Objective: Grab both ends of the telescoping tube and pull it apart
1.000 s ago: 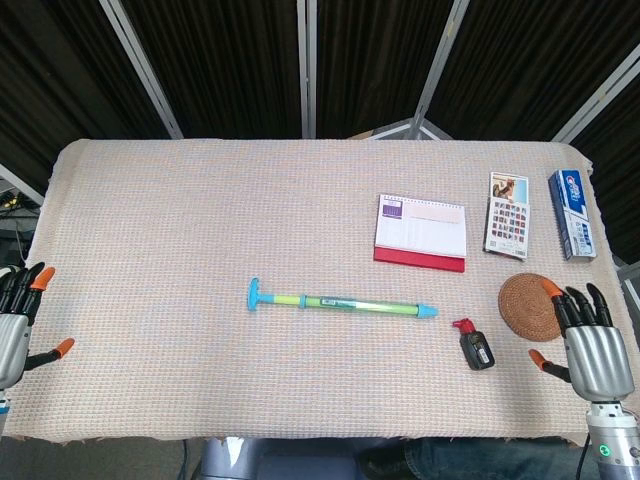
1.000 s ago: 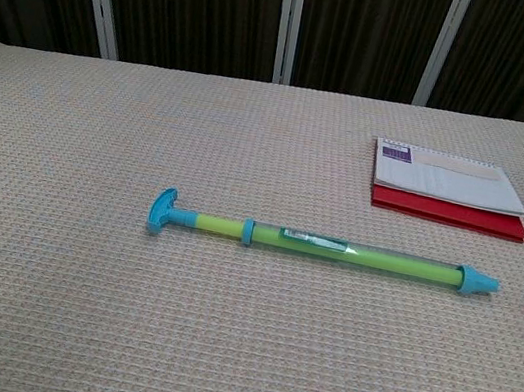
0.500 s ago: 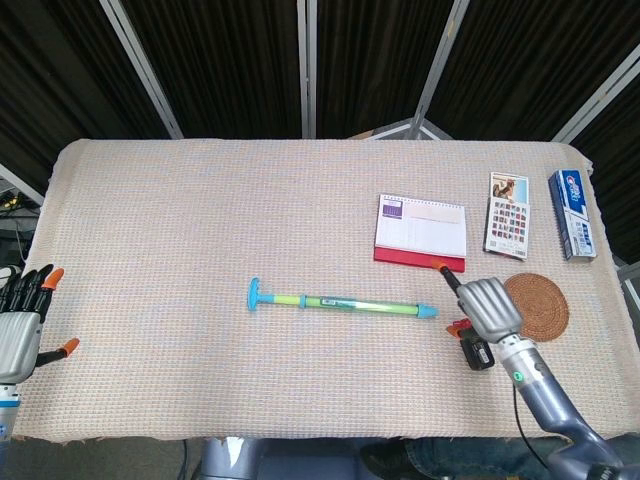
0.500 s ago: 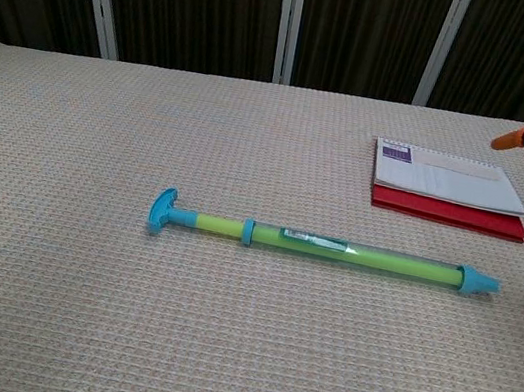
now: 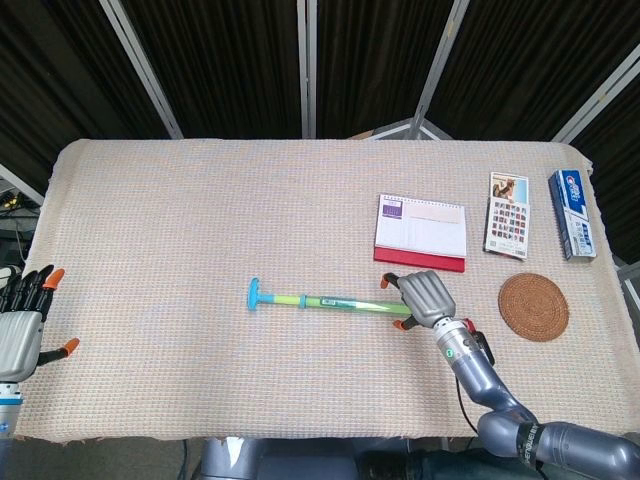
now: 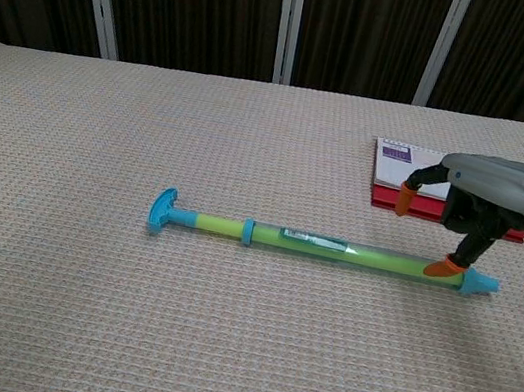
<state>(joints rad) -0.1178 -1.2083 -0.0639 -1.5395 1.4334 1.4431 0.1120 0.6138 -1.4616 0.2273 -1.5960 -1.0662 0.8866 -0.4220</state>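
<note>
The telescoping tube (image 5: 335,302) lies on the table a little right of centre: a green barrel with a blue T-handle (image 6: 162,210) at its left end and a blue cap (image 6: 476,283) at its right. My right hand (image 5: 425,297) hovers over the right end with its fingers spread. In the chest view one orange fingertip (image 6: 444,270) is in front of the barrel just left of the cap, and nothing is gripped. My left hand (image 5: 18,325) hovers at the table's left edge, fingers apart and holding nothing, far from the handle. The chest view does not show it.
A desk calendar (image 5: 421,232) on a red base stands just behind the tube's right end. A round woven coaster (image 5: 533,306), a picture booklet (image 5: 507,215) and a toothpaste box (image 5: 572,213) lie at the right. A small black bottle (image 5: 483,348) with a red cap sits beside my right forearm.
My right hand has swept left from beside the coaster, past the small bottle, to above the tube's right end. The left hand has barely shifted, and the tube has not moved.
</note>
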